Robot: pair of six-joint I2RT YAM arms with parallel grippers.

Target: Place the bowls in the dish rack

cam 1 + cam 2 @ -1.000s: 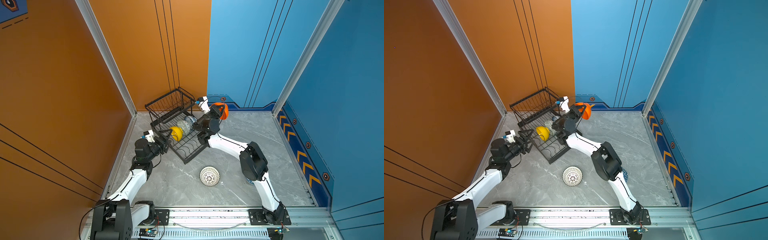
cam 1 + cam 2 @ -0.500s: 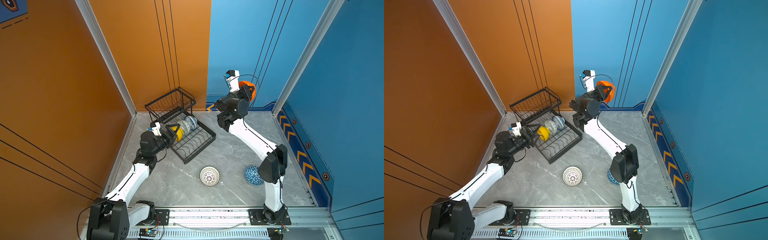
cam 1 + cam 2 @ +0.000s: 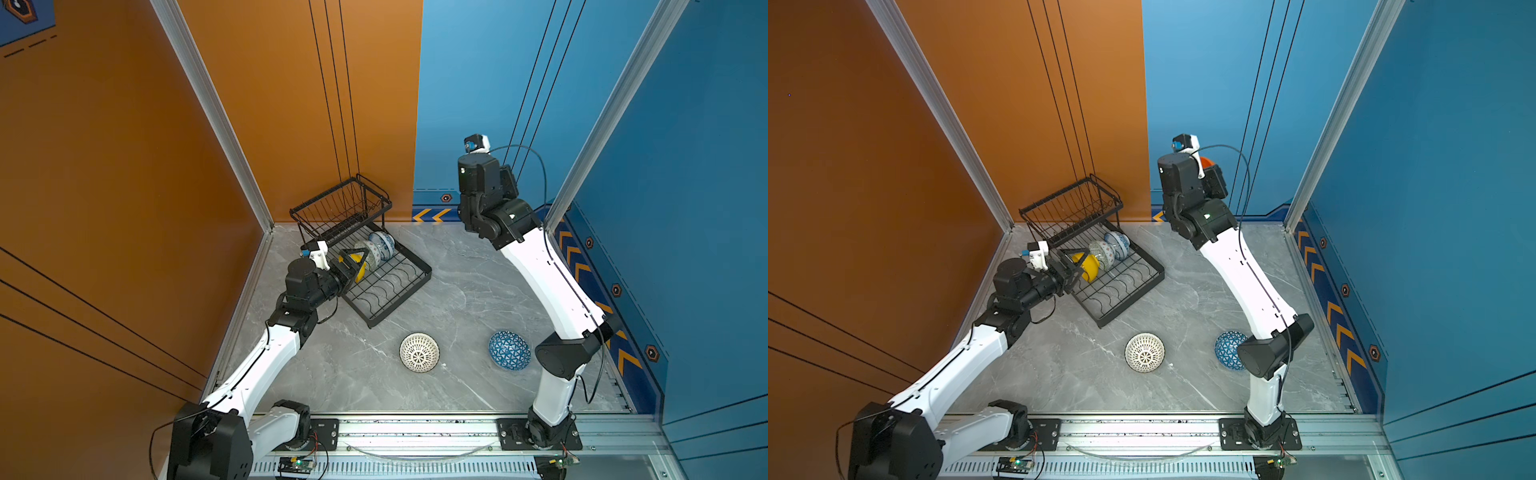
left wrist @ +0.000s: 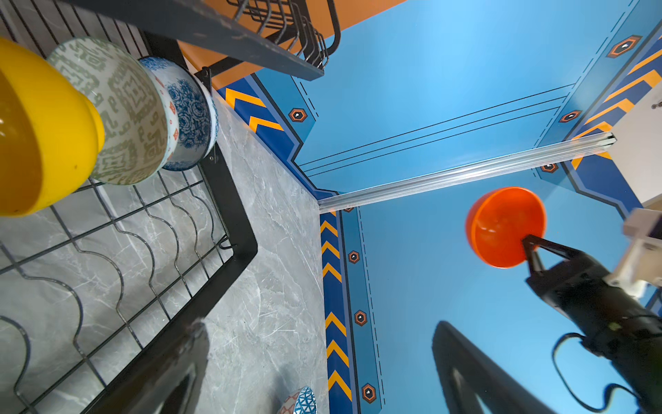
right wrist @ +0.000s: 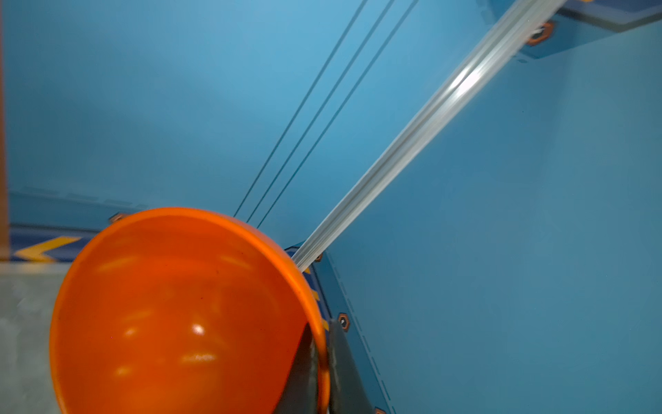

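Our left gripper [image 3: 358, 262] stands wide open, holding nothing, close by the yellow bowl [image 4: 43, 125], which leans on edge in the dish rack [image 3: 395, 291] with the pale green bowl [image 4: 125, 114] and the floral bowl [image 4: 190, 118]. On the marble table [image 3: 457, 299] the lattice bowl [image 3: 419, 352] and the triangle-patterned bowl [image 3: 509, 350] stand upright, well apart from the rack. Our right gripper [image 4: 529, 251] is clamped on the rim of the orange bowl [image 5: 179, 315], high before the blue wall [image 5: 501, 215]. We judge this bowl light but glossy, so such thin rim hold may slip.

dish rack [image 3: 400, 301] near slots free, bowls [image 3: 371, 252] beyond
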